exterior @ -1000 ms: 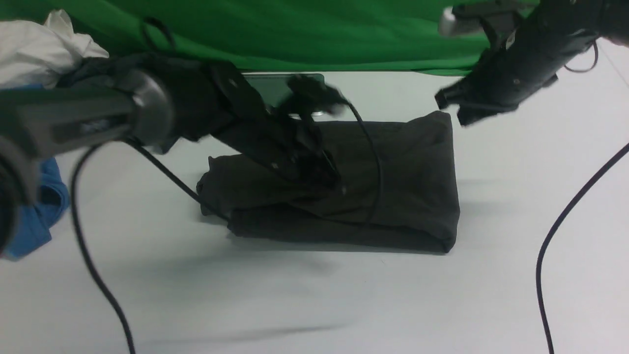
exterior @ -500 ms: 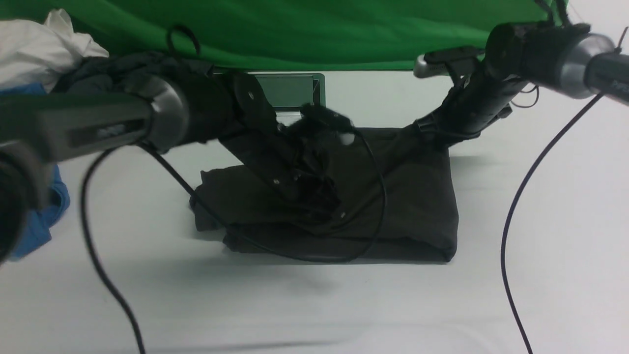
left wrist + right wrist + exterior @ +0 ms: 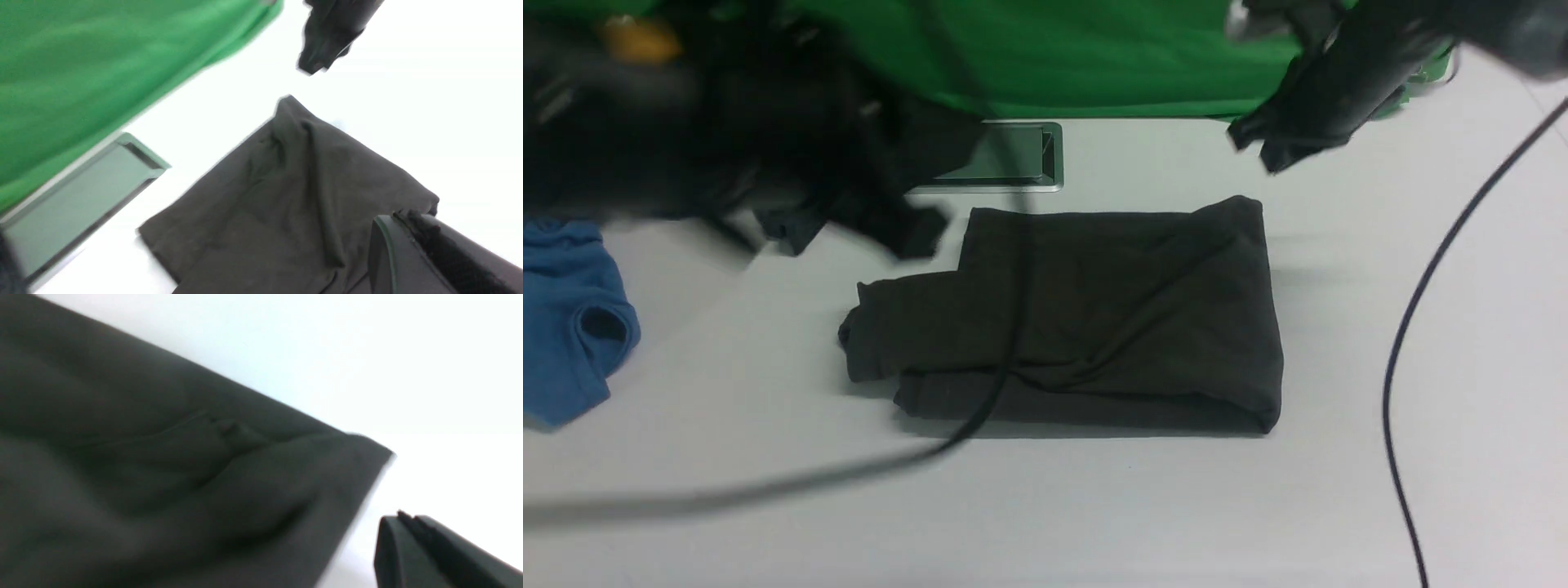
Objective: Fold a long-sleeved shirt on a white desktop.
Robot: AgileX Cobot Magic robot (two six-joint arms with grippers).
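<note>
Front view: your arms were both down on the shirt (image 3: 1086, 318) half a second ago, now they're both up and clear of it. Shirt sits loosely folded, with a part sticking out at the left, mid-desktop (image 3: 1094, 506), just in front of the hatch (image 3: 1005, 159). Left gripper (image 3: 849, 220) (pretty blurred) hangs above the shirt's far-left corner, right gripper (image 3: 1258, 147) above the far-right one. Both clenched, holding nothing.

A robot lab: green cloth backdrop (image 3: 1094, 57) behind white desktop (image 3: 1094, 506).
</note>
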